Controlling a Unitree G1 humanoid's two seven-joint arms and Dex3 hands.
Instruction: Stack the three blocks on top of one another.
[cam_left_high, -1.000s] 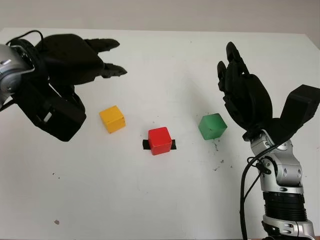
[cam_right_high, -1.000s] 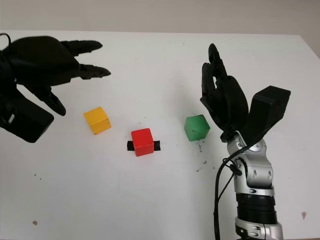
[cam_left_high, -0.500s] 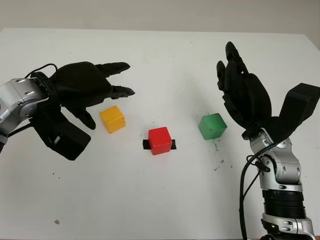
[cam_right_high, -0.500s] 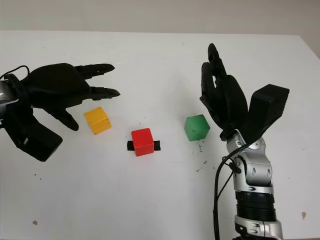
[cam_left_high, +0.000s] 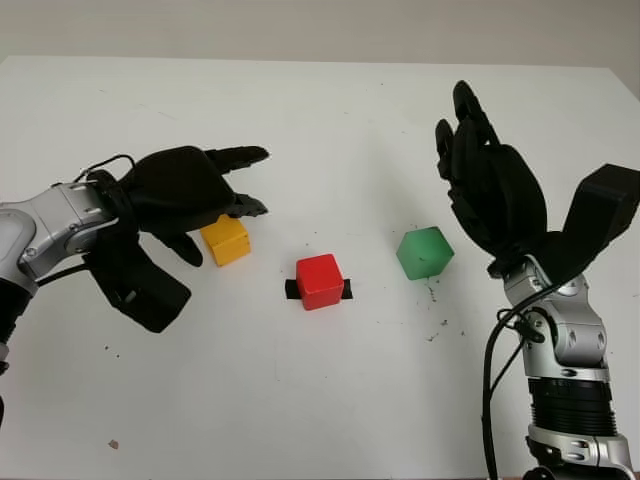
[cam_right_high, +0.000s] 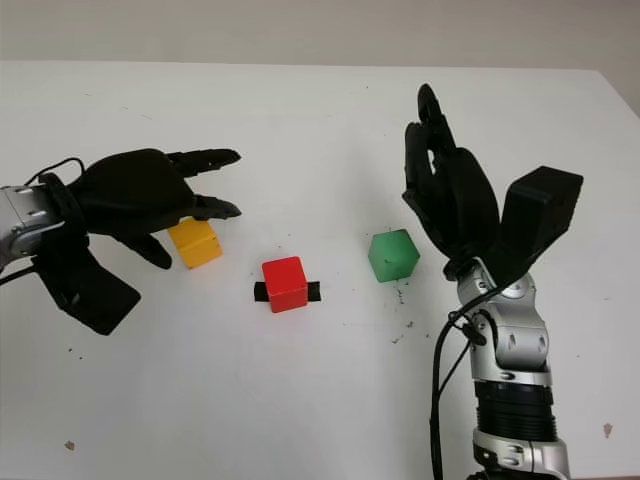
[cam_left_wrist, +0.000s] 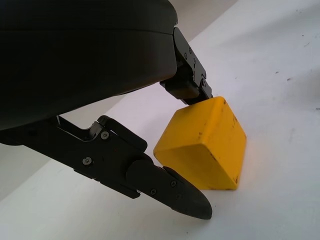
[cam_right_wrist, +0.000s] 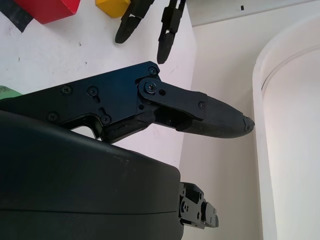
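Lowered since a second ago: the left hand (cam_left_high: 185, 190), now down over the yellow block where earlier it was higher and further back; right hand and all three blocks unchanged.

White flat table (cam_left_high: 330, 400): carries everything; a few dark specks near its right side.

Right hand (cam_left_high: 490, 195), black, three-fingered: raised beside the green block, holding nothing, open, idle.

Left hand, black, three-fingered: open, nothing gripped yet. In the left wrist view one finger (cam_left_wrist: 170, 187) lies along the near side of the yellow block and another comes close to its upper rear edge; whether either touches, I cannot tell.

Green cube-shaped block (cam_left_high: 425, 252): on the table right of centre, sitting slightly turned.

Red cube-shaped block (cam_left_high: 320, 281): centre of the table, over a strip of black tape (cam_left_high: 291, 290).

Yellow cube-shaped block (cam_left_wrist: 205, 145): left of the red one, apart from it, flat on the table, small scuffs on its faces. Judged light, rigid and smooth-sided, likely painted wood; best taken on two opposite vertical faces, mid-height, squarely, since a corner pinch could twist it loose.
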